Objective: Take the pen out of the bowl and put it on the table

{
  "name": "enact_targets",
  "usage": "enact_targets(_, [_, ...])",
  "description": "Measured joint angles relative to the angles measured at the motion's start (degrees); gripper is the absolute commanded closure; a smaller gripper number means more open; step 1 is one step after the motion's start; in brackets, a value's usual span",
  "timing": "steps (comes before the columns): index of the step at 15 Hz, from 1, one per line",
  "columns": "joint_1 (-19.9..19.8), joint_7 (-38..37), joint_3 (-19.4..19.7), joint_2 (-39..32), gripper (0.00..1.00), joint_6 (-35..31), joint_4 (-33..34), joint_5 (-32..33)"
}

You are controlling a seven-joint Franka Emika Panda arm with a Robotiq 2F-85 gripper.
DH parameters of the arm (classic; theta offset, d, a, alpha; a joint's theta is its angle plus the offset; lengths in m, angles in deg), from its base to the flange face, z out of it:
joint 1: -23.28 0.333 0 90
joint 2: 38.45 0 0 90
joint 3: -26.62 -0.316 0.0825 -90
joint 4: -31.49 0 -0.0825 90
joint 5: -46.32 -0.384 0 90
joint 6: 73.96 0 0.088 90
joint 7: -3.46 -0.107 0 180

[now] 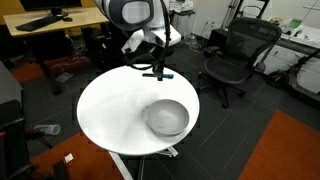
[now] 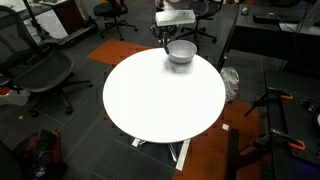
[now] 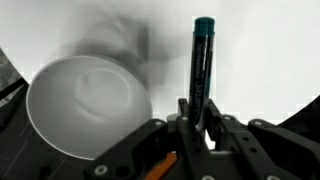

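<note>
I see the round white table [image 1: 105,115] among office chairs [image 1: 232,55] on dark carpet. My arm reaches low over it, the gripper [image 3: 200,112] clamped on the pen [image 3: 203,55], just beside the bowl [image 3: 85,100].

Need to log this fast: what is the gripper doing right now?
Gripper: closed on the pen, which is held clear of the bowl.
</note>
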Motion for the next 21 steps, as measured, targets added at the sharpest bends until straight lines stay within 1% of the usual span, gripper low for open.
enact_targets(4, [0.3, 0.0, -1.5, -0.6, 0.95, 0.0, 0.4, 0.0])
enact_targets(8, [0.3, 0.0, -2.4, -2.7, 0.95, 0.0, 1.6, 0.0])
enact_targets(18, [-0.5, 0.3, -2.4, -11.1, 0.95, 0.0, 8.0, 0.0])
enact_targets(19, [-0.6, 0.3, -2.4, -11.8, 0.56, 0.0, 8.6, 0.0])
enact_targets(20, [-0.7, 0.4, -2.4, -12.4, 0.55, 0.0, 9.1, 0.0])
enact_targets(21, [-0.9, 0.5, -2.4, -12.9, 0.48, 0.0, 9.6, 0.0])
